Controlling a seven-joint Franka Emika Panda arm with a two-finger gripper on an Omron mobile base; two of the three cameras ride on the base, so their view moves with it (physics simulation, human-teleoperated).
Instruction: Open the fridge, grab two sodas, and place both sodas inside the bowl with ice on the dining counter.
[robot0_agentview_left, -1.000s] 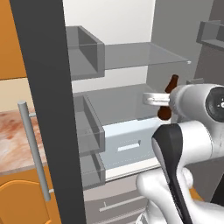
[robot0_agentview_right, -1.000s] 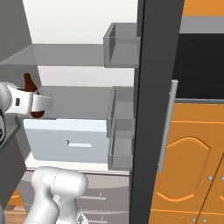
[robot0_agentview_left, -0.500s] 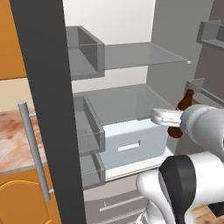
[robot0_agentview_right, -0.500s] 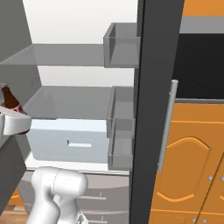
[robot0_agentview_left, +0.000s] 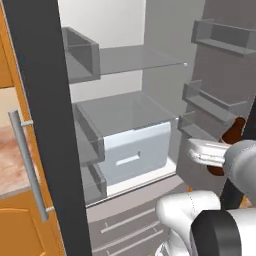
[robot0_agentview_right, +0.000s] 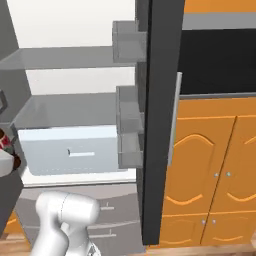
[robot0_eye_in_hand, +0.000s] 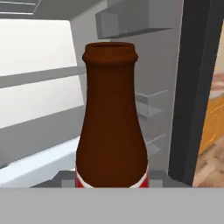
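In the left base view, the dark-brown bottle (robot0_agentview_left: 231, 140) is seen clamped in the end effector (robot0_agentview_left: 220, 159), outside the open fridge (robot0_agentview_left: 125, 125) near its right door, neck raised and leaning slightly.

In the right base view, its red label (robot0_agentview_right: 4, 142) is glimpsed at the left edge.

In the hand view, the bottle (robot0_eye_in_hand: 111, 122) is held upright, mouth uppermost, long axis running across the end effector.

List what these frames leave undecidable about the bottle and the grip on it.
- Bottle base and most of its label: hand view, cut off at the bottom edge.
- Fingers: contact on the bottle is below that same edge.
- Bottle body: left base view, mostly hidden behind the white arm.
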